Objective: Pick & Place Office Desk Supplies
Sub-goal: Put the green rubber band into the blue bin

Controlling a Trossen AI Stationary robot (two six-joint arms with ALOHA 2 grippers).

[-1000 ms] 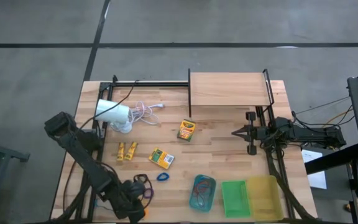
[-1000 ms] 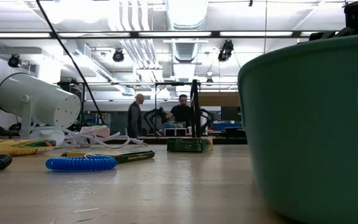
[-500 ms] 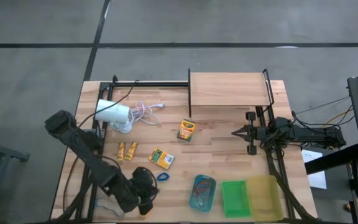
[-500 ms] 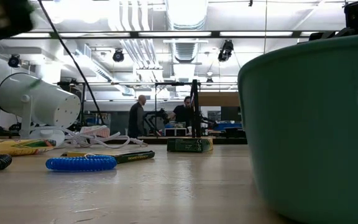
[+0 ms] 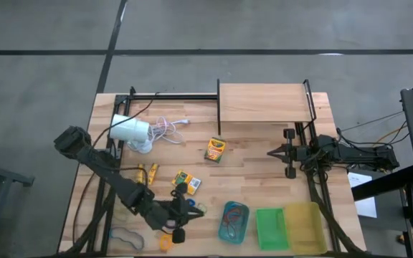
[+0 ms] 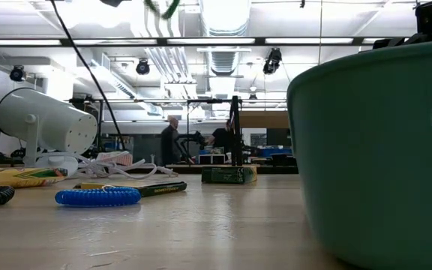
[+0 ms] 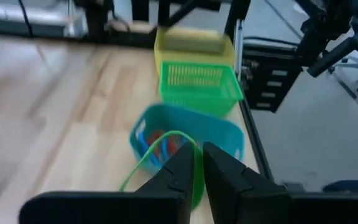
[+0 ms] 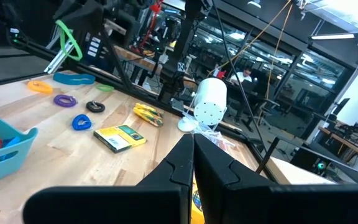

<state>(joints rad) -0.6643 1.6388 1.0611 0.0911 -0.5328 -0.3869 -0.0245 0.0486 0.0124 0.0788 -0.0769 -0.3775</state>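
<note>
A: Where is the left gripper (image 5: 189,208)?

B: Near the table's front edge, just left of the teal tray (image 5: 233,221). In its wrist view the fingers (image 7: 225,174) are pinched on a thin green loop (image 7: 160,155), which curves out ahead of them, off the table.

A: And what lies past it?

B: The teal tray (image 7: 229,134) with red and blue loops inside, then the green tray (image 7: 199,87), then the yellow tray (image 7: 188,40), in a row.

A: The right gripper (image 5: 272,152)?

B: Closed and empty, waiting by the right edge beside the wooden shelf (image 5: 265,102).

A: The other supplies?

B: One crayon box (image 5: 215,149) sits mid-table, another (image 5: 186,182) nearer the front. Two small yellow pieces (image 5: 146,173) lie left of that one. The right wrist view shows an orange loop (image 8: 40,86), a larger blue loop (image 8: 73,78), a purple loop (image 8: 64,99), a black loop (image 8: 96,106) and a small blue one (image 8: 82,122) on the wood. The lamp (image 5: 130,130) lies at the back left with its cord.
</note>
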